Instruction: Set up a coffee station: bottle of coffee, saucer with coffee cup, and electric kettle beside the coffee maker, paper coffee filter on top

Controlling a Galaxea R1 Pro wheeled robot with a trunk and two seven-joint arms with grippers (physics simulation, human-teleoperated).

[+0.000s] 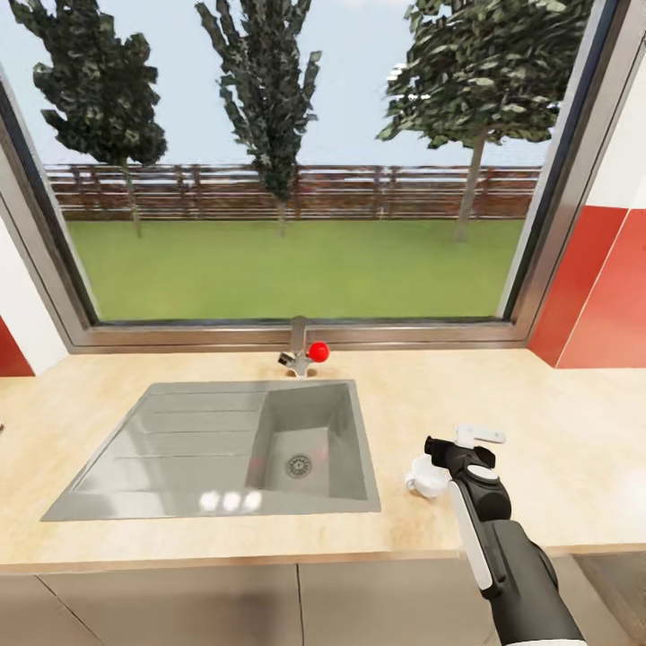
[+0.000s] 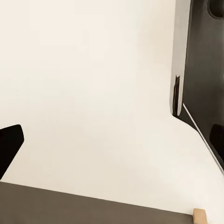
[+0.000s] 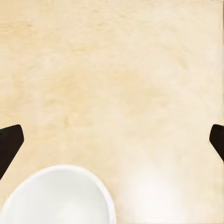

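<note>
A white coffee cup [image 1: 424, 475] stands on the beige countertop [image 1: 556, 422] to the right of the sink, its small handle turned toward the sink. My right gripper [image 1: 458, 441] hovers just behind and above it, fingers spread wide and holding nothing. In the right wrist view the cup's round white rim [image 3: 60, 196] lies below the open gap of the right gripper [image 3: 112, 142], with one dark fingertip [image 3: 9, 144] at each side edge. My left gripper [image 2: 112, 140] faces a plain white surface beside a dark panel [image 2: 200, 70], its fingertips [image 2: 9, 149] wide apart.
A grey sink [image 1: 161, 422] with a drainboard is set into the counter's middle. Behind it stands a faucet with a red knob [image 1: 318, 351] under a large window. Red wall tiles [image 1: 610, 296] close the right side. The counter's front edge runs just below the cup.
</note>
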